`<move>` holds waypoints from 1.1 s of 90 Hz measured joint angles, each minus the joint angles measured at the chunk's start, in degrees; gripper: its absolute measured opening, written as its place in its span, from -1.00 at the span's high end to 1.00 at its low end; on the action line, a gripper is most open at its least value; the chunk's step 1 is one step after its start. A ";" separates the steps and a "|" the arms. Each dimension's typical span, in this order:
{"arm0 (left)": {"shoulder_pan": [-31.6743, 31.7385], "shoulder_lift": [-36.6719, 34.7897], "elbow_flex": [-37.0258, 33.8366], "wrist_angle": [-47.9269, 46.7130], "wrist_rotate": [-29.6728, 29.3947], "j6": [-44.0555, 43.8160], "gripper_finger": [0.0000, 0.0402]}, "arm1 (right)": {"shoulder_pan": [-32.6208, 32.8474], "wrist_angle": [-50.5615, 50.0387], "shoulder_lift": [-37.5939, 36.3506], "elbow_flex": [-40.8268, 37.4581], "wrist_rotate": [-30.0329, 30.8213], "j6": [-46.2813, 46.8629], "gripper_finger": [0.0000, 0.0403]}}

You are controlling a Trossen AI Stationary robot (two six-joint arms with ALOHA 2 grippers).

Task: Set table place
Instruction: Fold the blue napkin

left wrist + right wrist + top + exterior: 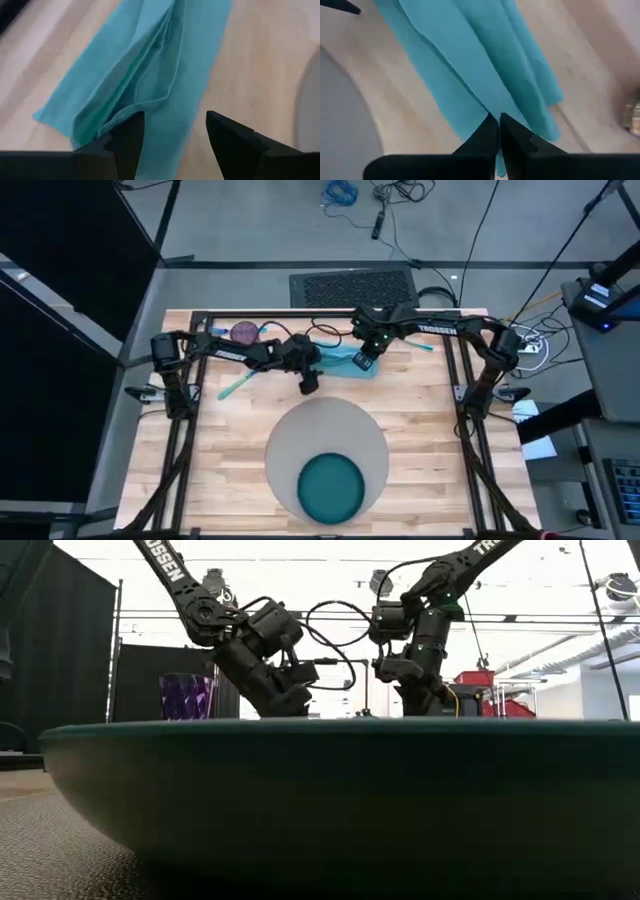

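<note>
The napkin (345,360) lies lengthwise beyond the placemat (325,425), its right end pinched by the right gripper (366,363), while the left gripper (309,385) gapes empty over its left end.

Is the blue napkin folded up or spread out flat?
Folded and bunched. The napkin shows layered creases in both wrist views, and the right gripper pinches it with jaws shut.

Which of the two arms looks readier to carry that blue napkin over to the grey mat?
The right arm, probably. Its fingers look shut on the napkin, so it may only need to lift and move it. The left arm's fingers are open above the napkin, gripping nothing. The mat lies close to both.
</note>
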 joint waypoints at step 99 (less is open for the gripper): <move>4.62 -3.97 -0.05 -1.68 2.83 3.32 0.02 | -0.43 1.48 0.00 0.00 -0.20 -1.03 1.00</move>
